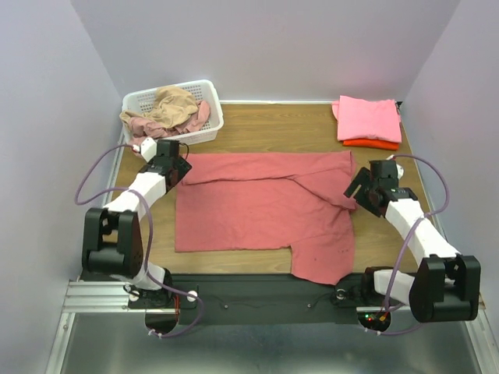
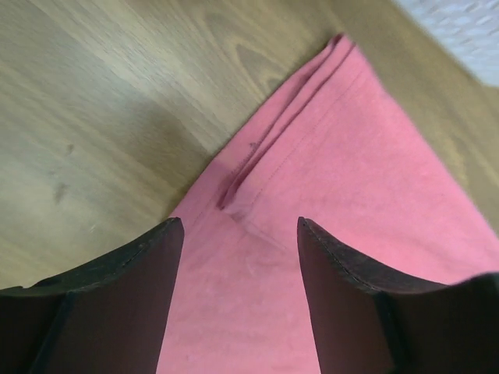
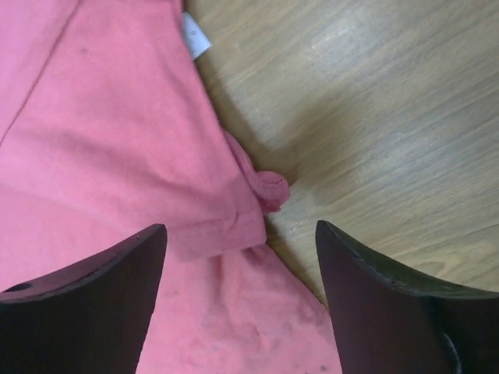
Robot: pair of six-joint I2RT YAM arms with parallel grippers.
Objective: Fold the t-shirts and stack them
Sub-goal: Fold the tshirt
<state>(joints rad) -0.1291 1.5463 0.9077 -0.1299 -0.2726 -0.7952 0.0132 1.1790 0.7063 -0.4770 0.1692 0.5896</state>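
A dusty red t-shirt lies spread on the wooden table, its far part folded over toward me. My left gripper hovers open over the shirt's left folded edge, nothing between its fingers. Over the shirt's right edge stands my right gripper, also open, by a bunched fold and a white label. At the back right, a folded bright pink t-shirt rests on an orange-red one. A tan t-shirt and a pale rose t-shirt lie crumpled in the basket.
The white lattice basket stands at the back left corner, just beyond my left gripper. Bare wood shows between the basket and the folded pile. White walls close in the table on three sides.
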